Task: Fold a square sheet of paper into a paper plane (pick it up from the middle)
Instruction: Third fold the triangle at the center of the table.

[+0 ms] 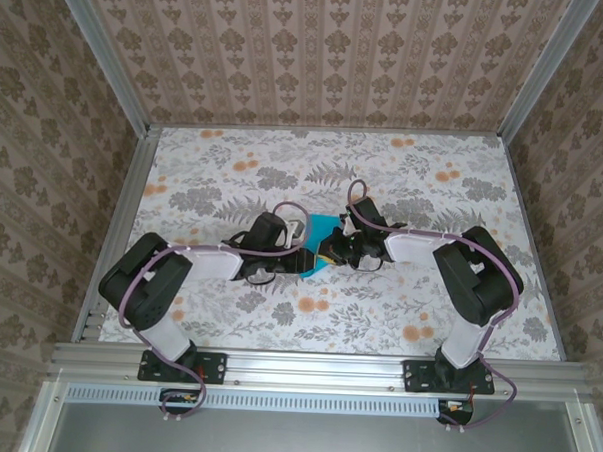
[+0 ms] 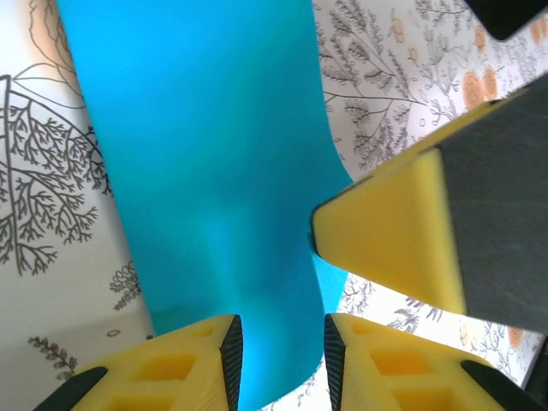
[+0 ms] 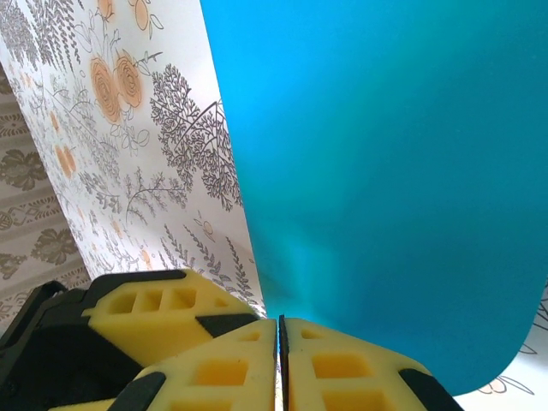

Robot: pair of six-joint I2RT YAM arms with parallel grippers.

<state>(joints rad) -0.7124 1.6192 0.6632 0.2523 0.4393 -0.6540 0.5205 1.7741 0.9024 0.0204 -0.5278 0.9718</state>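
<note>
Now the right gripper [image 3: 279, 332] pinches the square sheet of paper [image 3: 385, 171], which runs between the parted left gripper [image 2: 281, 341].

Top external: fixed high above and behind the arms, facing down and forward over the whole bench [image 1: 434, 162] to the far wall [image 1: 319, 57]; the most distant view.
Left wrist: rides the left arm [image 1: 164, 280], looking out past the left gripper [image 2: 282, 347], very near the square sheet of paper [image 2: 205, 154].
Right wrist: rides the right arm [image 1: 475, 274], looking past the right gripper [image 3: 280, 330], equally near the sheet, from the opposite side.
Shared: all three take in the sheet at mid-bench and the floral bench top around it.
</note>
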